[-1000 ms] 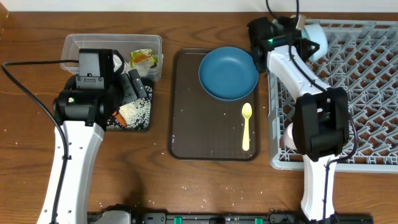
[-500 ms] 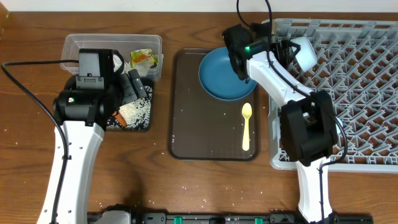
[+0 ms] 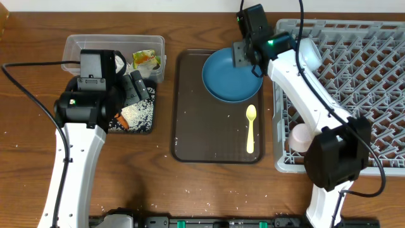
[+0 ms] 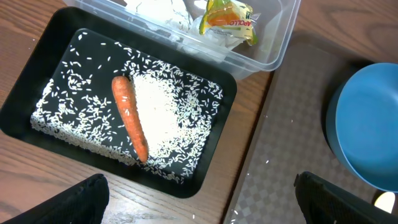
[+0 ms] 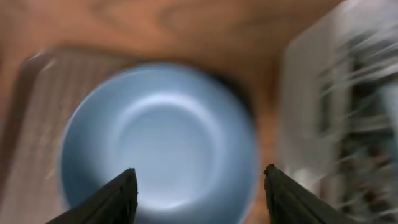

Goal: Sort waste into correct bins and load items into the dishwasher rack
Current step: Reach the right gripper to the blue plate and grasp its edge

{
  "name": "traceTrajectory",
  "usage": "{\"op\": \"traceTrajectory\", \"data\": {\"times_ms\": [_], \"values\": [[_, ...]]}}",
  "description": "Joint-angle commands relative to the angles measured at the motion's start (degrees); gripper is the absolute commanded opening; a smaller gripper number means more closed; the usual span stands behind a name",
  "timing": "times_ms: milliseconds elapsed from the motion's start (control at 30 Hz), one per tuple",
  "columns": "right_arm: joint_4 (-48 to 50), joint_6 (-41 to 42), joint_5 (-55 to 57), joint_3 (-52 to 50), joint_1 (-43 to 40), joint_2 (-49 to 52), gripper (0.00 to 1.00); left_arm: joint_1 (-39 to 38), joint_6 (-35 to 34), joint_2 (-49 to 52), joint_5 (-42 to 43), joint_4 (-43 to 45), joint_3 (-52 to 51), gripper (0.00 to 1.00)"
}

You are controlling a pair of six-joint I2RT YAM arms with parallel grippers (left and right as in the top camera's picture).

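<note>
The dark-blue plate (image 3: 229, 76) lies at the far end of the brown serving tray (image 3: 196, 126), with the yellow spoon (image 3: 251, 130) beside it. My right gripper (image 3: 245, 56) is open and empty above the plate's far right edge; the blurred right wrist view shows the plate (image 5: 161, 137) between the fingers (image 5: 199, 193). My left gripper (image 4: 199, 208) is open and empty above the black tray (image 4: 37, 62), which holds the carrot (image 4: 129, 124) and rice (image 4: 165, 109). The clear tub (image 3: 82, 47) holds the wrapper (image 4: 229, 15) and napkins (image 4: 158, 9).
The grey dishwasher rack (image 3: 354, 95) fills the right side. A pale blue bowl (image 3: 310, 50) sits at its far left corner, partly behind my right arm, and a pink cup (image 3: 299, 136) sits near its left edge. Rice grains are scattered on the serving tray and table.
My right arm has swung left from the rack's far corner to over the plate, and its wrist has turned. The left arm has not moved.
</note>
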Motion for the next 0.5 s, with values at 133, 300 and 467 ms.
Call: {"op": "traceTrajectory", "data": {"times_ms": [133,300,467], "values": [[-7.1,15.9,-0.5,-0.4,0.2,2.7,0.55,0.2,0.3,0.3,-0.3,-0.1,-0.4,0.98],[-11.2,19.1,2.9,-0.6,0.2,2.9,0.54,0.2,0.3,0.3,-0.3,-0.1,-0.4,0.98],[-11.6,21.2,5.5,-2.9,0.8,2.9,0.47,0.2,0.3,0.3,-0.3,-0.1,-0.4,0.98]]}}
